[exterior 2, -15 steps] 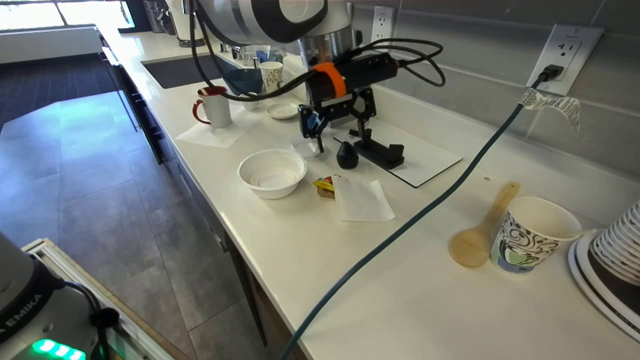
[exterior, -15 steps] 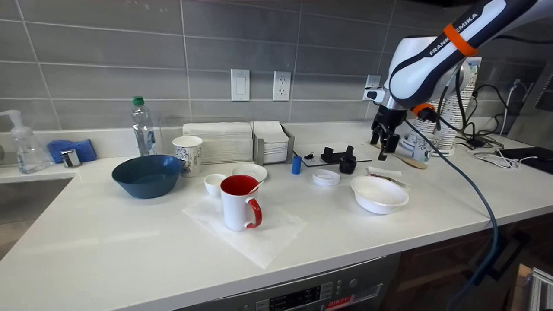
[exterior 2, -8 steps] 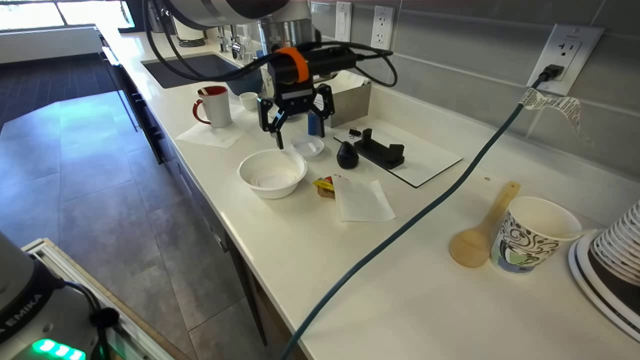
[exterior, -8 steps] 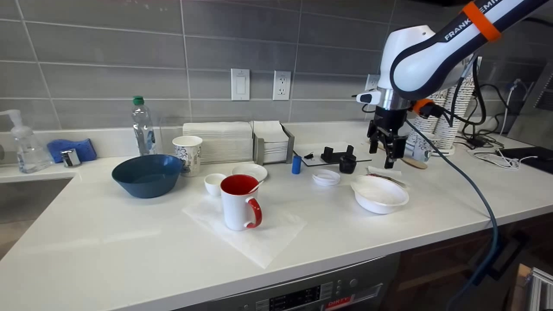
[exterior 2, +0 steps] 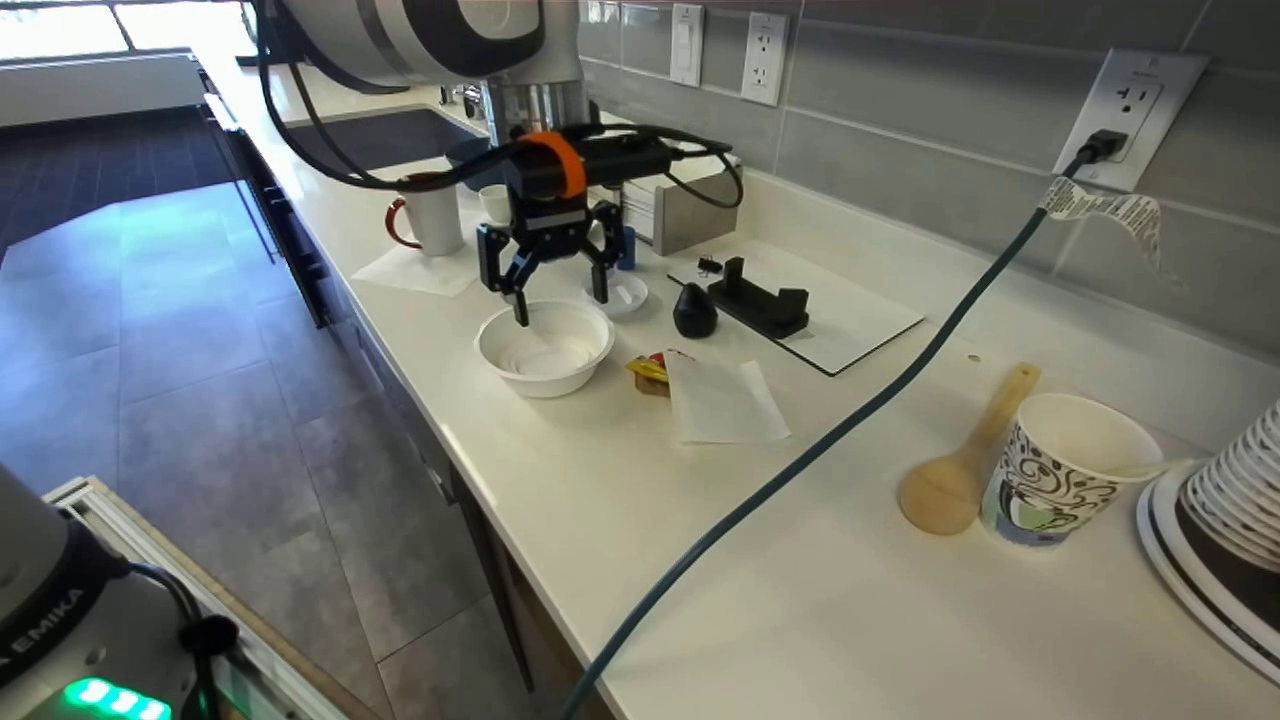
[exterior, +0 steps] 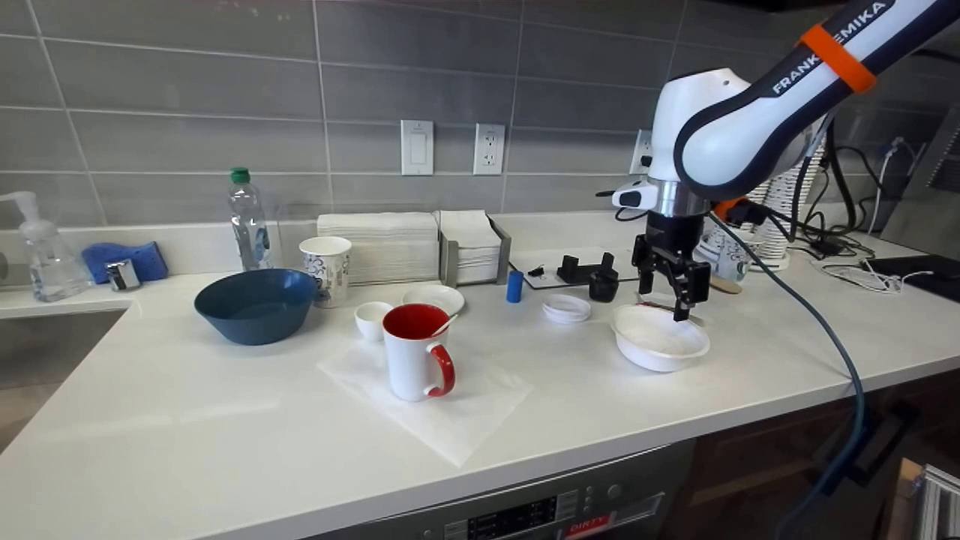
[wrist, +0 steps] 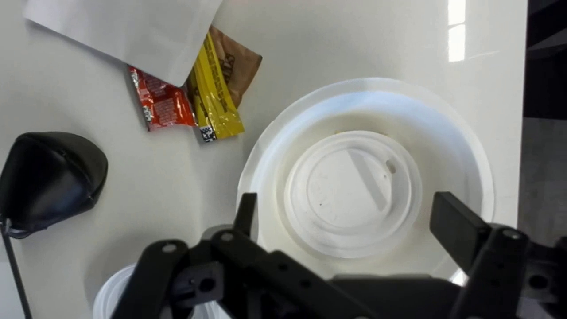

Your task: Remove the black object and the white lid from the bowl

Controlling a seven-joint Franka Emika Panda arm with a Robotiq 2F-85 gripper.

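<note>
White and round, the lid (wrist: pixel 353 194) lies inside the white bowl (exterior 2: pixel 547 384). Over them hangs the claw (exterior 2: pixel 561 308), its two fingers spread wide. In an exterior view, the black lump (exterior: pixel 603 286) sits on the counter (exterior: pixel 240 427) at the bowl's left and far side. Further left stand a red-and-white mug (exterior: pixel 407 364) and a blue bowl (exterior: pixel 255 319).

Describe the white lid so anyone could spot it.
On the countertop, near its edge, sits a wide-rimmed white bowl, and the round white lid lies inside. The pale round stack stands outside the bowl; look for the small oblong hole near the lid's rim.
</note>
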